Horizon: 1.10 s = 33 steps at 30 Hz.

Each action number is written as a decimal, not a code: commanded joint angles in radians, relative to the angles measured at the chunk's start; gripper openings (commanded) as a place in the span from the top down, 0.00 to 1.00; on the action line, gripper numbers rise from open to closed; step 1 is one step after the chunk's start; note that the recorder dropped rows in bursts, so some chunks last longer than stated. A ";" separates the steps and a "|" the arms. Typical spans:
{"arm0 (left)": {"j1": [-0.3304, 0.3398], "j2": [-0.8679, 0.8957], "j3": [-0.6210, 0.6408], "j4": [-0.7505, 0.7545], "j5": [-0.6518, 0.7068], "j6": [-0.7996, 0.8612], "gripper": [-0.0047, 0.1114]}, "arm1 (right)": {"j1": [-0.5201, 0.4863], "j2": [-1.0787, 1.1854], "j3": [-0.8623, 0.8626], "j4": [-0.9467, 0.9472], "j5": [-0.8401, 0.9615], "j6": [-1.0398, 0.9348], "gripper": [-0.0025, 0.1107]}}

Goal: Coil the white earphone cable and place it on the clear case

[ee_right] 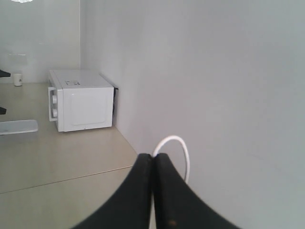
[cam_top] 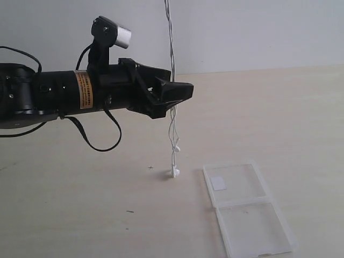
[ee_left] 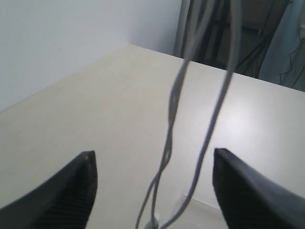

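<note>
Barely started: white earphone cable (cam_top: 173, 134) hangs uncoiled from the right gripper (ee_right: 153, 160), clamped shut on it, strands passing between the spread jaws of the left gripper (ee_left: 153, 153), earbuds (cam_top: 175, 172) near the table (cam_top: 80, 215); clear case (cam_top: 252, 226) at 4 o'clock of them lies bare, coiling and placing pending.

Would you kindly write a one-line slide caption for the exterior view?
Left gripper, jaws open, flanks the white earphone cable hanging from above; the clear case lies open on the table.

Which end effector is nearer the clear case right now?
Left. The left end effector hovers above-left of the clear case; the right end effector pinches the cable out of frame overhead.
</note>
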 commanded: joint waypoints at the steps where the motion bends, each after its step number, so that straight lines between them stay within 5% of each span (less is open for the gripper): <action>1: -0.003 0.001 -0.006 -0.024 -0.031 0.007 0.40 | -0.004 -0.007 -0.006 -0.003 -0.002 0.007 0.98; 4: -0.003 0.001 -0.006 -0.042 -0.031 0.007 0.55 | -0.004 -0.007 -0.006 -0.003 -0.002 0.008 0.98; 9: -0.003 0.001 -0.006 -0.048 -0.003 0.001 0.96 | -0.004 -0.007 -0.006 -0.003 -0.011 0.008 0.98; 21: -0.003 0.001 -0.006 -0.057 0.050 -0.054 0.96 | -0.004 -0.046 -0.006 -0.032 -0.004 0.010 0.98; 33: -0.001 -0.044 -0.006 -0.057 0.061 -0.087 0.96 | -0.004 -0.230 -0.006 -0.375 0.229 0.272 0.98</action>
